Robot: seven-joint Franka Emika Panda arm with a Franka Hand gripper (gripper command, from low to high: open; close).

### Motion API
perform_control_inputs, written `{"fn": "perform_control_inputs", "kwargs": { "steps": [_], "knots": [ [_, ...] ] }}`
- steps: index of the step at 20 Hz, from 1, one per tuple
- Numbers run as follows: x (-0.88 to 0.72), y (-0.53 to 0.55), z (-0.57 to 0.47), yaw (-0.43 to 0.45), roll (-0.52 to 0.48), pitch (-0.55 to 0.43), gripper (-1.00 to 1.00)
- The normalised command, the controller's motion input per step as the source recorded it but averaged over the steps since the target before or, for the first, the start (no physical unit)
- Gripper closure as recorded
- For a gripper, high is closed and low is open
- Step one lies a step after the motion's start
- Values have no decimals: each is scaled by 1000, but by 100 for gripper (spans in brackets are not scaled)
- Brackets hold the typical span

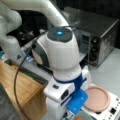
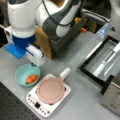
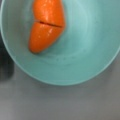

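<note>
A teal bowl (image 2: pixel 25 71) stands on the grey table at a front view's left and holds two orange carrot-like pieces (image 2: pixel 32 79). The wrist view looks straight down into the bowl (image 3: pixel 82 50), with the orange pieces (image 3: pixel 46 25) at its upper left. My gripper (image 2: pixel 33 63) hangs just above the bowl's far rim, under the white and blue wrist. Its fingers do not show in the wrist view, but a front view shows them.
A pink open pan (image 2: pixel 51 90) with a white handle (image 2: pixel 65 73) sits on a white induction cooker (image 2: pixel 37 106) right of the bowl. A wooden box (image 1: pixel 20 87) stands behind. A toaster oven (image 1: pixel 100 32) has its door (image 2: pixel 105 60) open. A water bottle (image 2: pixel 102 31) stands at the back.
</note>
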Motion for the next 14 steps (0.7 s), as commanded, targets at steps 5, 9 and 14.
{"fn": "perform_control_inputs", "kwargs": {
  "steps": [5, 9, 14],
  "knots": [
    [508, -186, -79, 129, 140, 98, -100],
    [150, -151, 113, 57, 162, 86, -100],
    [-3, -38, 69, 7, 169, 118, -100]
  ]
}}
